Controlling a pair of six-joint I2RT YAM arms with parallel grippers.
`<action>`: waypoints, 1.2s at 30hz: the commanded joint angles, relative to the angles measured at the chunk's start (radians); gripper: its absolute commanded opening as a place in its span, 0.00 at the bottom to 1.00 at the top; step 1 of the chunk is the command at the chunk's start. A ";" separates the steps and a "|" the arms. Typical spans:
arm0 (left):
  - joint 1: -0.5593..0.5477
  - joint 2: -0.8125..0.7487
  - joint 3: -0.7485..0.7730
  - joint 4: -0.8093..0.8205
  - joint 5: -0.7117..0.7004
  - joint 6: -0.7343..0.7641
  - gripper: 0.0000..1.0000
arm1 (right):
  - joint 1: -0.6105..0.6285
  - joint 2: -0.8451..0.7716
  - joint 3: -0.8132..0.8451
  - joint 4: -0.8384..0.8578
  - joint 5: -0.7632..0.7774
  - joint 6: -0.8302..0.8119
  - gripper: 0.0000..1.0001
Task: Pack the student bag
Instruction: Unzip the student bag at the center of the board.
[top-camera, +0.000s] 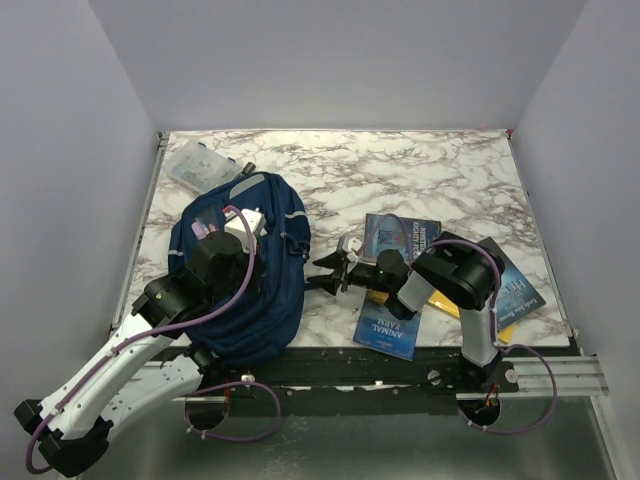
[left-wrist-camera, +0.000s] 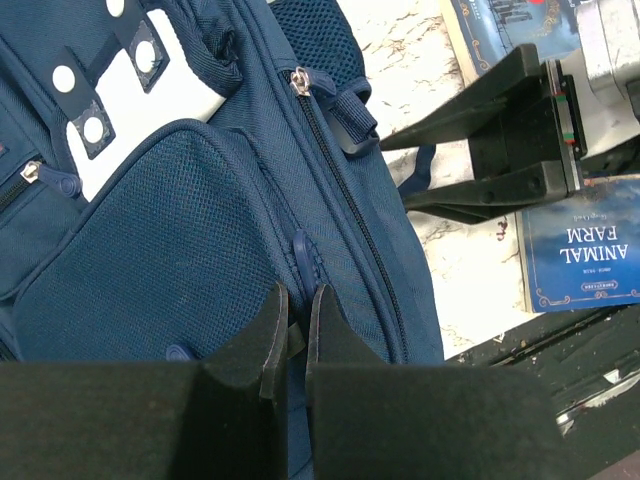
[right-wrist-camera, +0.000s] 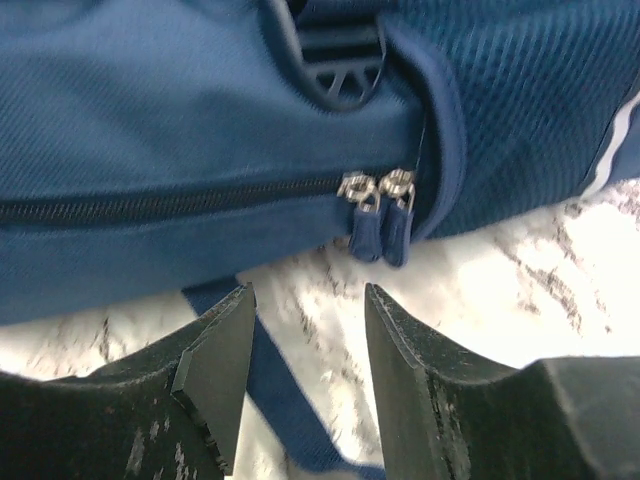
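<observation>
"ANIMAL FARM" on the blue book (left-wrist-camera: 588, 252) near the student bag (left-wrist-camera: 170, 270).

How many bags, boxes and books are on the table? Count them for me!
Bags: 1, the student bag
Boxes: 1, the clear box
Books: 4, Animal Farm, the middle blue book, the right blue book, the yellow book, partly hidden
Total: 6

White left arm (top-camera: 120, 368) and right arm (top-camera: 478, 330) with black joints, purple cables (top-camera: 247, 262), black wedge-shaped gripper fingers (right-wrist-camera: 215, 370)
</observation>
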 joint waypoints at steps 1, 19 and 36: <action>0.005 -0.028 0.024 0.071 -0.017 0.017 0.00 | 0.004 0.038 0.073 0.284 -0.031 -0.042 0.50; 0.006 -0.051 0.021 0.066 0.003 0.026 0.00 | 0.004 0.111 0.151 0.284 -0.087 -0.033 0.47; 0.006 -0.065 0.003 0.062 0.017 0.027 0.00 | 0.004 0.171 0.261 0.283 -0.258 -0.054 0.49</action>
